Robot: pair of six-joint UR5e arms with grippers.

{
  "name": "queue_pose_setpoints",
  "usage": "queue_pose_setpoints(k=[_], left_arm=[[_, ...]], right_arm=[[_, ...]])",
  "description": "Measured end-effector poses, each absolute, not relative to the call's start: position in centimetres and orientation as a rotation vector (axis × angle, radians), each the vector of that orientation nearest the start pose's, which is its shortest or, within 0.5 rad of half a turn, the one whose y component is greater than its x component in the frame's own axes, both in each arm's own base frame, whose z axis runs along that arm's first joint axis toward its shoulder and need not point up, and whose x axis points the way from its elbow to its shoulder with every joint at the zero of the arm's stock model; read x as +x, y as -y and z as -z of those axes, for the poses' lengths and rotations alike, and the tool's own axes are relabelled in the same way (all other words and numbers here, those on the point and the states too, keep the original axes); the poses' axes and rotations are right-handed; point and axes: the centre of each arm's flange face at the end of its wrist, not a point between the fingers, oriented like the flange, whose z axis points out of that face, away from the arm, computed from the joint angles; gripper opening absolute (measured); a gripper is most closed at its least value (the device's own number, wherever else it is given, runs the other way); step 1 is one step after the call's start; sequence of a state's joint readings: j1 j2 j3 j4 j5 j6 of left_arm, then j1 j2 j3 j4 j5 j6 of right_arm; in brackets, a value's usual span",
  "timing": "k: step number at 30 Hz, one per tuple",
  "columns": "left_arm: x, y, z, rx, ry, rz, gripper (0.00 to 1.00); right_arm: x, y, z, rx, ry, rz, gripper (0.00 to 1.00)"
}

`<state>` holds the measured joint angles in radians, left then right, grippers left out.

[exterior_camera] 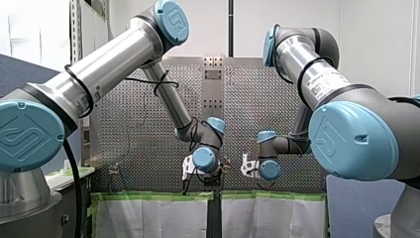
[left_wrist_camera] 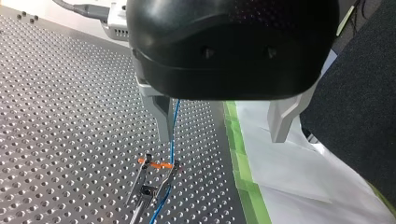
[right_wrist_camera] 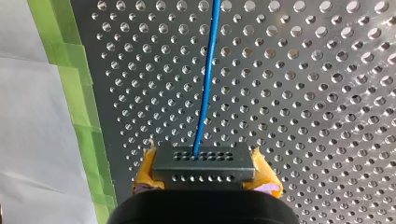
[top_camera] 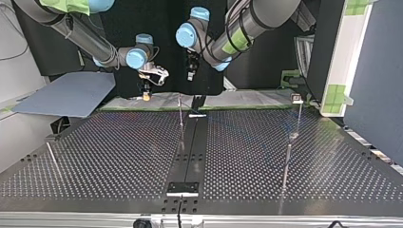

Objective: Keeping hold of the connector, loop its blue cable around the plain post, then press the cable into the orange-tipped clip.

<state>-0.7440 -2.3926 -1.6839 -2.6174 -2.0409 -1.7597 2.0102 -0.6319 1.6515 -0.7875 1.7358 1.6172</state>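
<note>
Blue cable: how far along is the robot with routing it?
Done: my right arm's fingers clamp the connector, the blue cable leading away. In hand: my left arm's fingers, open, hover over the orange-tipped clip, which the cable crosses. Left: no loop around a post shows; whether the cable is seated in the clip, I cannot tell.

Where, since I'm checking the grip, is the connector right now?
Right wrist view: the connector sits in my right claw, between its yellow pads, blue cable running ahead.
</note>
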Motion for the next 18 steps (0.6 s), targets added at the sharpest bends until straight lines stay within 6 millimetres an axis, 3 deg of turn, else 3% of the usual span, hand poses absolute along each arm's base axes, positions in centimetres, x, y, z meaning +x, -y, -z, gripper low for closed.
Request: queue_pose_setpoints(k=[10, 18], left_arm=[[37.3, 46.7, -1.1, 0.266, -1.885, 0.16, 1.0], [37.4, 46.4, -1.1, 0.247, -1.888, 0.13, 1.0]], right_arm=[[37.7, 50.2, 4.3, 1.641, 1.191, -1.246, 0.0], [38.4, 46.9, 5.6, 1.74, 1.134, -1.201, 0.0]])
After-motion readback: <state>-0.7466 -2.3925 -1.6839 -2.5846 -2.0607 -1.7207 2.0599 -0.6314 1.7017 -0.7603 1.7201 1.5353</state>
